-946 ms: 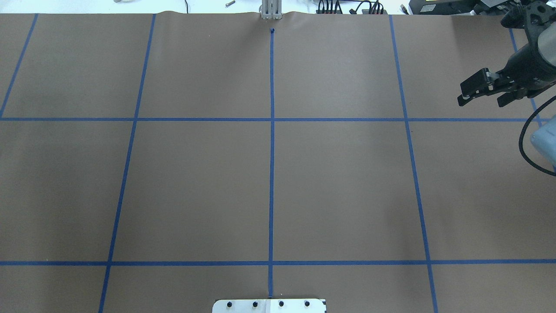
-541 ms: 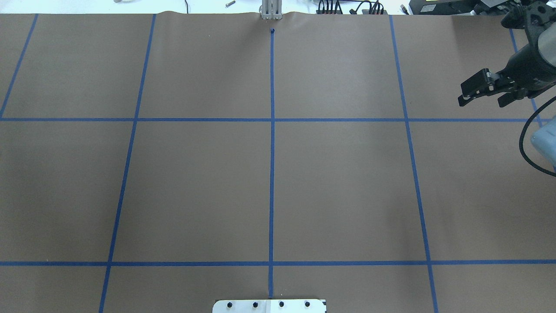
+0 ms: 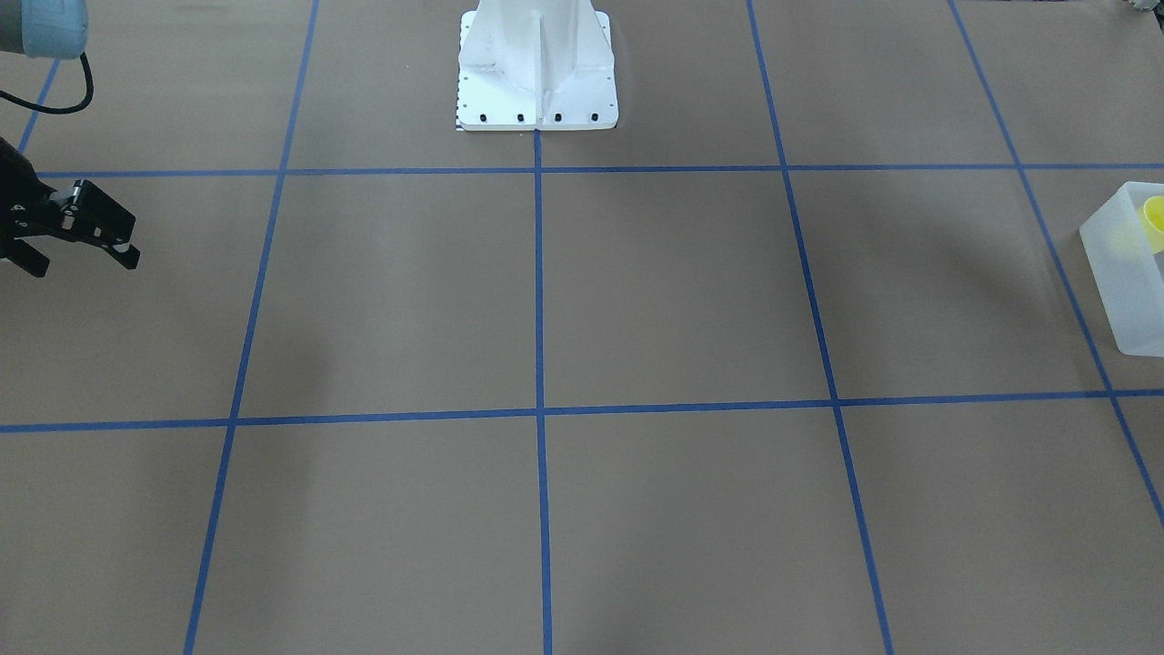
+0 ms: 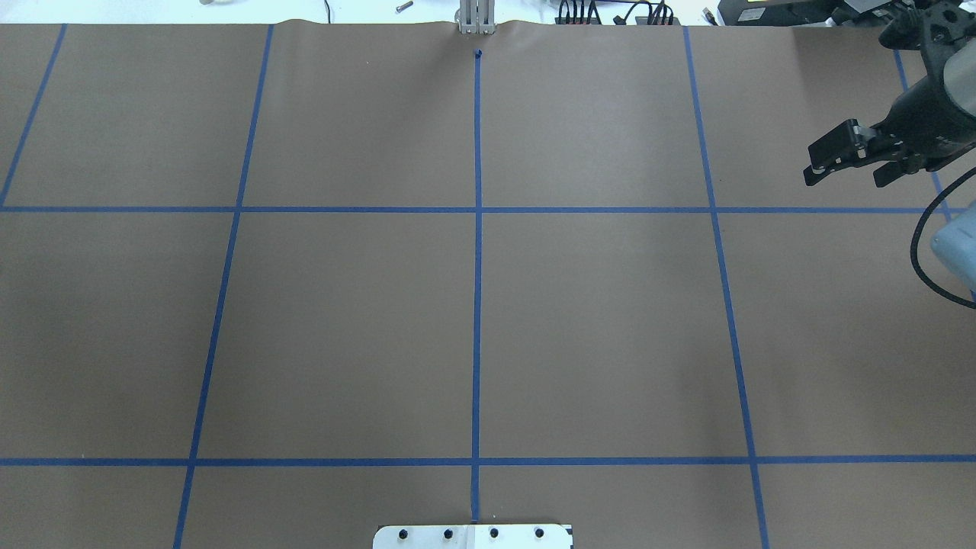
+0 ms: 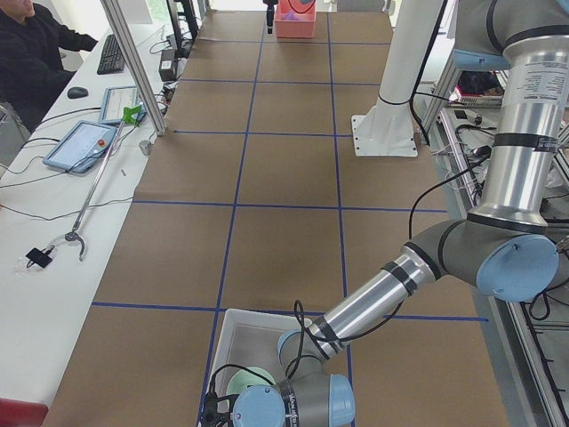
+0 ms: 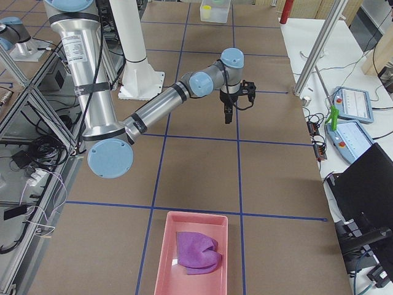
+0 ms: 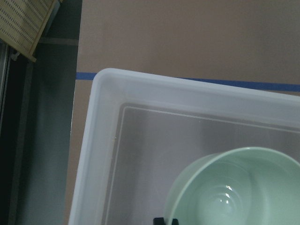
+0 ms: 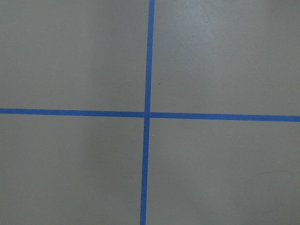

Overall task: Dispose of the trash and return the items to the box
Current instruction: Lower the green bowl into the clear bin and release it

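Note:
My left gripper holds the mint-green bowl by its rim over the frosted white box. The box also shows in the exterior left view and at the right edge of the front-facing view, where the yellow cup stands inside it. My left wrist hangs over the box. Only a black fingertip shows at the bowl's rim. My right gripper is open and empty above bare table at the far right.
A pink tray with a purple cloth sits at the table's right end. The white robot base stands mid-table at the robot's edge. Operator desks with tablets line the far side.

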Robot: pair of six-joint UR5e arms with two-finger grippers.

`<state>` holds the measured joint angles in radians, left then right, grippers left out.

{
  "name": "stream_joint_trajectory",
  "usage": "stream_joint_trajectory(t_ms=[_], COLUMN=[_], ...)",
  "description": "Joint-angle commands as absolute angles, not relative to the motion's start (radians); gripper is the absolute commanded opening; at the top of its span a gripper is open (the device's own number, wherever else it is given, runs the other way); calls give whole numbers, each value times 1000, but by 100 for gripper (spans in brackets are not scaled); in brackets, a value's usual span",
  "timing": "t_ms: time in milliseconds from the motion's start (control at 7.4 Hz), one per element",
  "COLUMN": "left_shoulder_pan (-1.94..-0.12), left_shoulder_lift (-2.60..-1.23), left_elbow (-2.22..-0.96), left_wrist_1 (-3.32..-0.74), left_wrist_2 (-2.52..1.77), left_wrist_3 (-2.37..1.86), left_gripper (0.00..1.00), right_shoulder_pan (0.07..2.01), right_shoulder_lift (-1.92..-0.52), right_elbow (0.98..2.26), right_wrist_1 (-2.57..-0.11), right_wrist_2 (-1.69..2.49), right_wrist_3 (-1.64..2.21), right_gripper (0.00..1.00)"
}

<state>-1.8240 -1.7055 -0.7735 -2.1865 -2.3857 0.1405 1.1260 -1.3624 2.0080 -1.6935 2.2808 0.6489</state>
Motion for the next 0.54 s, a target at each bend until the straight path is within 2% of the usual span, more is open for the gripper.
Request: stream_joint_trajectory(t_ms=[0,405], left_shoulder_pan=[-1821,-1798], left_shoulder_lift=[-1700,-1701], left_elbow=[-736,-739], left_wrist_1=[-2290,-2304], left_wrist_2=[-2387,-2390], left_wrist_3=[47,-10], left_gripper=[0,0], right_shoulder_pan=[1126,1126], right_shoulder_lift=[-1367,-1367], right_elbow=[2008,1999], right_wrist_1=[-1694,-1694], right_wrist_2=[2281,2279], right_wrist_3=[649,647], right_gripper=[100,100])
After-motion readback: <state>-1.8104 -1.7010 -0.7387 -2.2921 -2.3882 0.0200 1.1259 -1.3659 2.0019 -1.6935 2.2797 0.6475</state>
